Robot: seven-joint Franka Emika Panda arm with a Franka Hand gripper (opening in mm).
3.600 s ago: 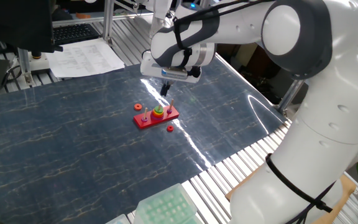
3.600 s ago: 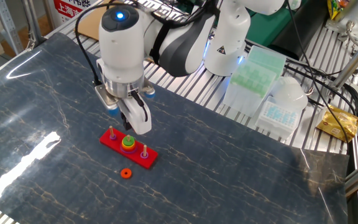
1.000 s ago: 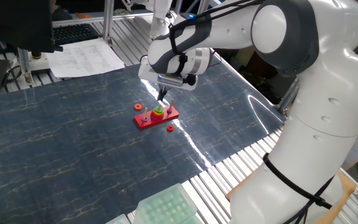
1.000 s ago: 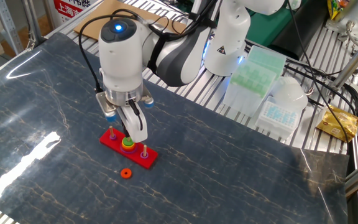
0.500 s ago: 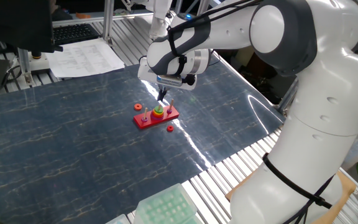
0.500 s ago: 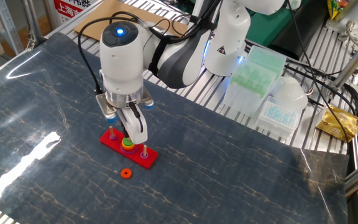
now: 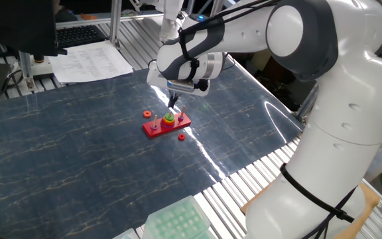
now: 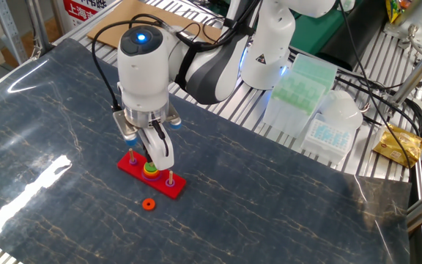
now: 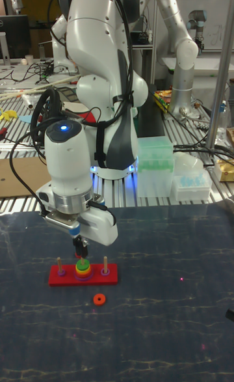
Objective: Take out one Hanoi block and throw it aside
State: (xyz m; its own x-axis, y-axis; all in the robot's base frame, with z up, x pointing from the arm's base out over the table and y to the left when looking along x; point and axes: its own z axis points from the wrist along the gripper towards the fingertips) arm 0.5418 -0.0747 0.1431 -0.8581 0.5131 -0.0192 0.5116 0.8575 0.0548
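The jaws (image 9: 80, 250) hang straight down over the middle peg, tips just above the stack; from where I stand I cannot tell how far apart they are, but they grip nothing. The green Hanoi block (image 9: 82, 265) sits on that middle peg, atop a yellow ring (image 9: 82, 270). One red base (image 9: 110, 276) carries three pegs. I count two loose orange rings: one (image 9: 99, 300) on the dark surface (image 8: 284, 205) just in front of the base, another (image 7: 147, 113) behind it. Open surface lies all round the base, its edges well apart from it.
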